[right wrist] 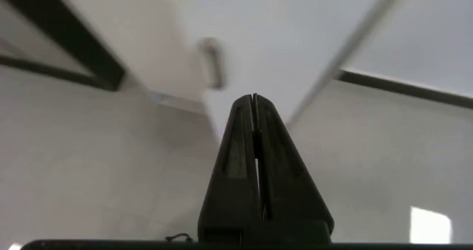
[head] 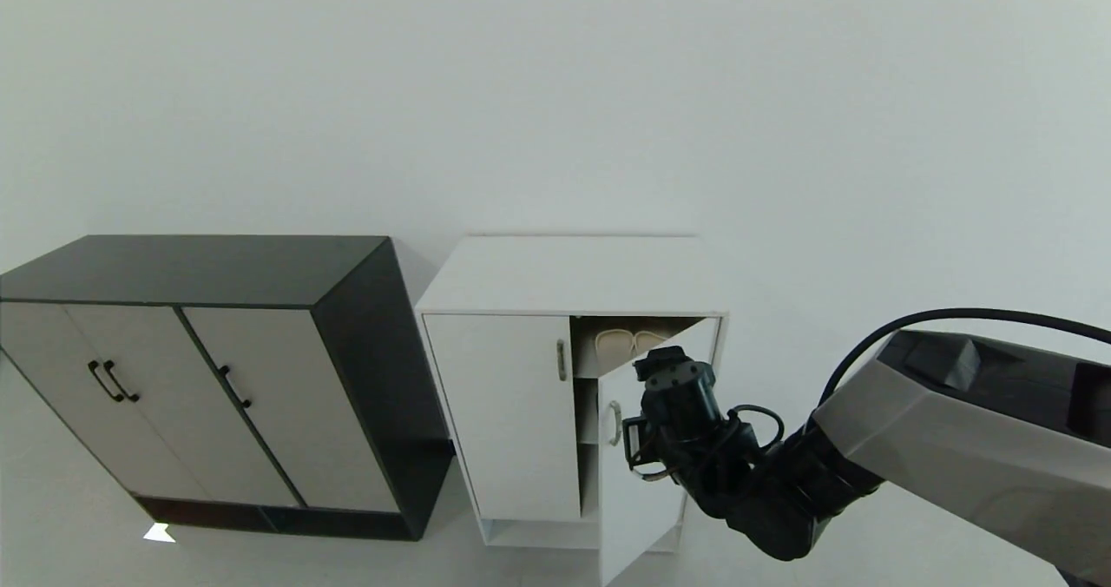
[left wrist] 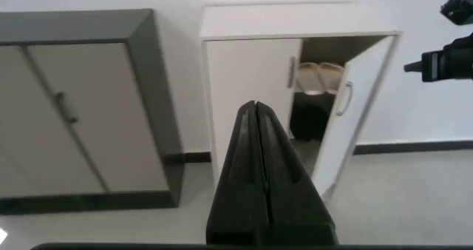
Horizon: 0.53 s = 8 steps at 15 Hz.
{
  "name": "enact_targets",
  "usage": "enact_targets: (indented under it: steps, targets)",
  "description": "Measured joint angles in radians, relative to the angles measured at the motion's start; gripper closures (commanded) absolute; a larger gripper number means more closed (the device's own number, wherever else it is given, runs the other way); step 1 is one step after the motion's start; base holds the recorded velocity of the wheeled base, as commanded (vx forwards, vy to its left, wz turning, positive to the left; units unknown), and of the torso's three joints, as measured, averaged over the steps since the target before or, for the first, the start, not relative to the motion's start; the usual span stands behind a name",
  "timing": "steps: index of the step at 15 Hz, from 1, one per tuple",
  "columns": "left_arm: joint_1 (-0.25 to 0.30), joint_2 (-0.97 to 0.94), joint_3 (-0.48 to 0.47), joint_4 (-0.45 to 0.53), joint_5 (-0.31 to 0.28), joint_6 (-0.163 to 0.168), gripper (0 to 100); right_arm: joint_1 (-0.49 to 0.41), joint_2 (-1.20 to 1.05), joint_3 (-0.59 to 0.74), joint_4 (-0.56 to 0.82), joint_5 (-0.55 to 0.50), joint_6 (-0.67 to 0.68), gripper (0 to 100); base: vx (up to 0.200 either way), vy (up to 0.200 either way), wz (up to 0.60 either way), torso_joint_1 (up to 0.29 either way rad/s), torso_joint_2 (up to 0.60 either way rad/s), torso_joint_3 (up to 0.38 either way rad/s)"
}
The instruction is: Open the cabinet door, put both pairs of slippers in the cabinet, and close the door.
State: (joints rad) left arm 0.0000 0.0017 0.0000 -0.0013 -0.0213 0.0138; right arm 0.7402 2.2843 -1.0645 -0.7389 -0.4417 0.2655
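The white cabinet (head: 564, 274) stands with its left door closed and its right door (head: 638, 491) ajar, swung partway out. A beige pair of slippers (head: 627, 341) lies on the top shelf, and the same slippers (left wrist: 319, 76) show through the gap in the left wrist view. Something dark (left wrist: 307, 118) sits on the shelf below; I cannot tell what it is. My right gripper (head: 662, 359) is shut and empty, just outside the ajar door beside its handle. The door handle (right wrist: 213, 61) lies just past that gripper (right wrist: 253, 100). My left gripper (left wrist: 255, 108) is shut and empty, held back from the cabinet.
A dark grey cabinet (head: 347, 344) with three pale closed doors (head: 234, 396) stands against the wall to the left of the white one. Bare light floor (head: 78, 517) lies in front of both, and a plain wall behind.
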Motion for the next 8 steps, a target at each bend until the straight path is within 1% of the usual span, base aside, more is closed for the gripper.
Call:
enact_targets:
  steps: [3,5,6,8]
  targets:
    - [0.0,0.0,0.0,0.0,0.0,0.0,100,-0.013,0.0,0.042,-0.054,0.052,-0.024,100,0.0,0.0,0.0,0.0,0.0,0.0]
    - [0.0,0.0,0.0,0.0,0.0,0.001,100,-0.026,0.0,0.097,-0.134,0.126,-0.06,100,0.0,0.0,0.0,0.0,0.0,0.0]
    - [0.0,0.0,0.0,0.0,0.0,0.001,100,-0.038,0.003,0.119,-0.166,0.149,-0.076,100,0.2,0.0,0.0,0.002,0.0,-0.002]
    - [0.0,0.0,0.0,0.001,0.0,0.001,100,-0.049,0.007,0.143,-0.18,0.176,-0.08,100,0.2,0.0,0.0,0.005,0.0,0.0]
